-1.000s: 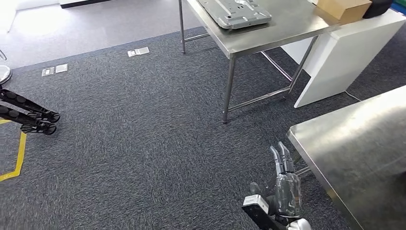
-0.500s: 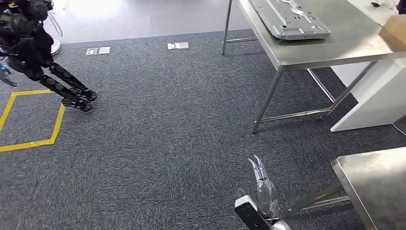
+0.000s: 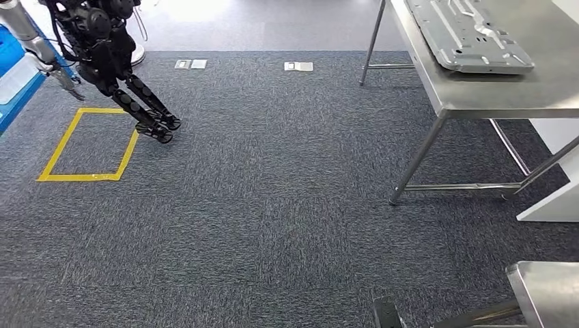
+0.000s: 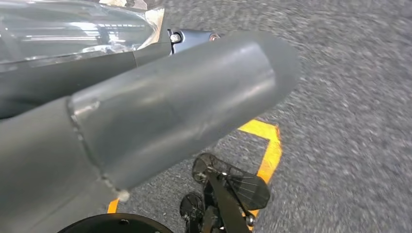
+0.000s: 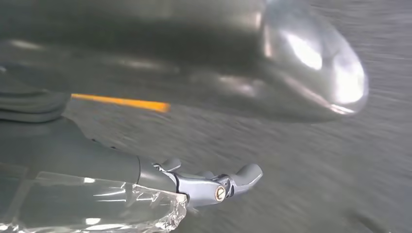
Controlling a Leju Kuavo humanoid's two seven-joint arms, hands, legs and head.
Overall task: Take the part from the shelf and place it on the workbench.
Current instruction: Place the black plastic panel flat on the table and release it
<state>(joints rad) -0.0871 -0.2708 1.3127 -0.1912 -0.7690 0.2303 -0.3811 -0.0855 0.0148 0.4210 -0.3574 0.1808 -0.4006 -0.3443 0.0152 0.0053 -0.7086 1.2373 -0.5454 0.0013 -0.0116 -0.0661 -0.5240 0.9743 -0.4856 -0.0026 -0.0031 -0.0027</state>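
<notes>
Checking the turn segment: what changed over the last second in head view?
The camera swung left, so the whole scene slid right: the steel table with the metal part moved toward the right edge, and the yellow floor square and another black robot came in. The right hand dropped out of head view. Neither hand took hold of anything.

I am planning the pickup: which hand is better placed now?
Perhaps left, weakly. The left hand and right hand both hang over carpet, but the blue unit lies on the left.

Dark grey carpet [image 3: 273, 205], yellow floor tape [image 3: 89, 145], steel table [image 3: 491, 89]
</notes>
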